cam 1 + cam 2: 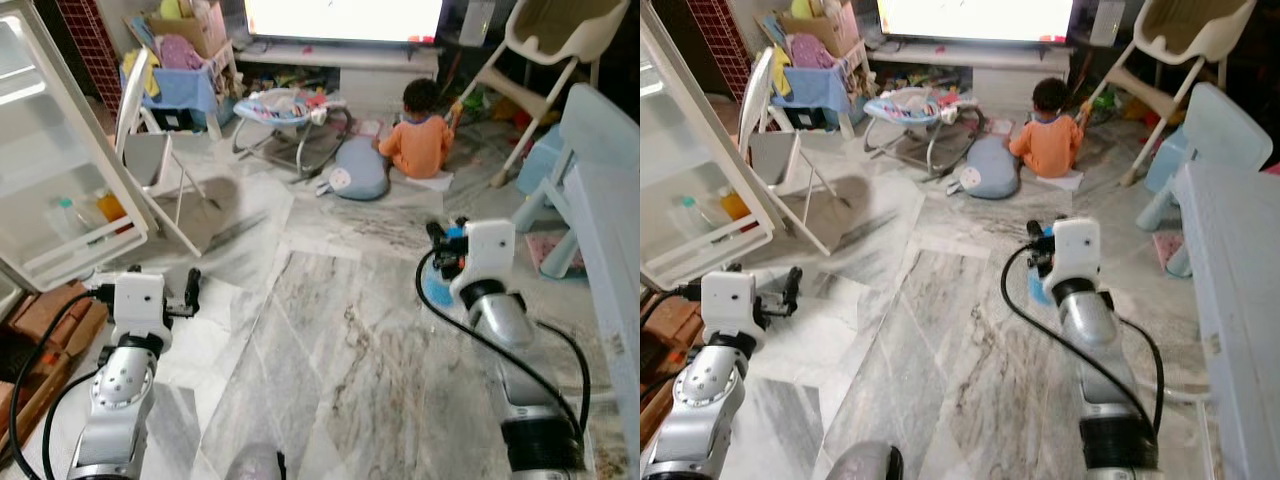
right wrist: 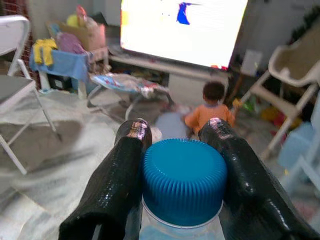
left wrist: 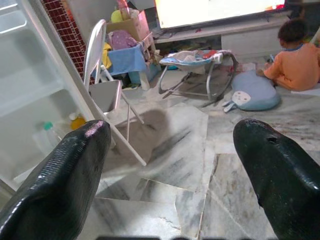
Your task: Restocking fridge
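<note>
My right gripper (image 2: pixel 172 137) is shut on a clear bottle with a blue ribbed cap (image 2: pixel 183 180), both fingers pressing its neck. In the eye views that gripper (image 1: pixel 440 250) is held out over the marble floor at centre right, the bottle's blue showing under the wrist (image 1: pixel 434 288). My left gripper (image 3: pixel 170 150) stands open and holds nothing, at lower left (image 1: pixel 190 292) near the open fridge door (image 1: pixel 55 160). The door's lower shelf carries a clear bottle (image 1: pixel 66 215) and an orange one (image 1: pixel 108 207).
A white folding chair (image 1: pixel 150 160) stands just beyond the fridge door. A child in orange (image 1: pixel 418 135) sits on the floor ahead by a baby bouncer (image 1: pixel 285 115) and a blue cushion (image 1: pixel 358 172). A pale blue table edge (image 1: pixel 610 230) runs along my right. Brown boxes (image 1: pixel 45 320) lie at lower left.
</note>
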### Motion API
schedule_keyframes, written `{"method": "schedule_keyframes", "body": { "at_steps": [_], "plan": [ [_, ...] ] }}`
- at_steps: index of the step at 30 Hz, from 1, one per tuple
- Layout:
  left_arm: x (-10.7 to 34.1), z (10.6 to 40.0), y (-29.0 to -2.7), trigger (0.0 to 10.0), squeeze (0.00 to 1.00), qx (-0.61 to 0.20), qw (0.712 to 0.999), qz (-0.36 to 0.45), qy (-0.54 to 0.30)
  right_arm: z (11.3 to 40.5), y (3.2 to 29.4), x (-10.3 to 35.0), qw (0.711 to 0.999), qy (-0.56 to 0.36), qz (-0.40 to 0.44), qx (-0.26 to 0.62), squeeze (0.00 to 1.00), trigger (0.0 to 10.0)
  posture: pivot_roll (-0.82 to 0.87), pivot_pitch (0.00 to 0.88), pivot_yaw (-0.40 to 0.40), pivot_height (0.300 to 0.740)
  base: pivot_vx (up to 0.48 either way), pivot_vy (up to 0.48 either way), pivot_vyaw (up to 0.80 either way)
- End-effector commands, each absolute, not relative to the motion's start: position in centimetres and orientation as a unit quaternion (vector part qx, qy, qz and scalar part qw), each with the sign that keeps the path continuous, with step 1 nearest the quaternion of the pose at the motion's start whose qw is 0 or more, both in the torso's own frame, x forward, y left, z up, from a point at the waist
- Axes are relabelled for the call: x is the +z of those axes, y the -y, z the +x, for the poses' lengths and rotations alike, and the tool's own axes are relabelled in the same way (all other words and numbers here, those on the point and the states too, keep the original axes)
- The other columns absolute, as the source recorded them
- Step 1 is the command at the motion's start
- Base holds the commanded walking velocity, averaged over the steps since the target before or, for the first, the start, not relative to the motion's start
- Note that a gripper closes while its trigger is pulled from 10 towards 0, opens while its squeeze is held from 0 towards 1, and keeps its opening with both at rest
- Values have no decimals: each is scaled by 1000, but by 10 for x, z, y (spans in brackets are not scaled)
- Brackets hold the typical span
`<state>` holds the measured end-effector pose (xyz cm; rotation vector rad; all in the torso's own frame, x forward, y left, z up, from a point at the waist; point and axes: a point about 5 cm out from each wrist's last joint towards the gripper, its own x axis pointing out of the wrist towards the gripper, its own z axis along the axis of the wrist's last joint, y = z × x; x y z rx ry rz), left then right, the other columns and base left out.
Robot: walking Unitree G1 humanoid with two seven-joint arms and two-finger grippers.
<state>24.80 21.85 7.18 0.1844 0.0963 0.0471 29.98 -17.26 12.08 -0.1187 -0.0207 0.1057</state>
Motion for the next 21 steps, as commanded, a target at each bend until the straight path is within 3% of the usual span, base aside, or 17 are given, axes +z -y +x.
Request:
{"method": "schedule_keyframes", "body": {
  "at_steps": [1,7,11,13,21],
  "plan": [
    [74,249,-227,10000,0,34,994,92,-47,305,162,131,995,36,-57,77,0,10000,95,0,9,740,0,480,0],
    [77,256,-230,10000,0,19,994,95,-46,317,171,133,993,18,-85,75,0,10000,98,0,24,740,0,480,0],
    [78,256,-229,10000,0,10,994,98,-45,312,168,133,979,42,-184,76,0,10000,105,0,18,740,0,453,0],
    [78,256,-228,10000,0,14,995,93,-44,308,167,138,982,68,-158,76,0,10000,108,0,14,740,0,446,0],
    [79,259,-222,10000,0,24,996,82,-28,297,173,118,997,23,-76,5,0,10000,132,0,-16,740,0,449,0]
  ]
}}
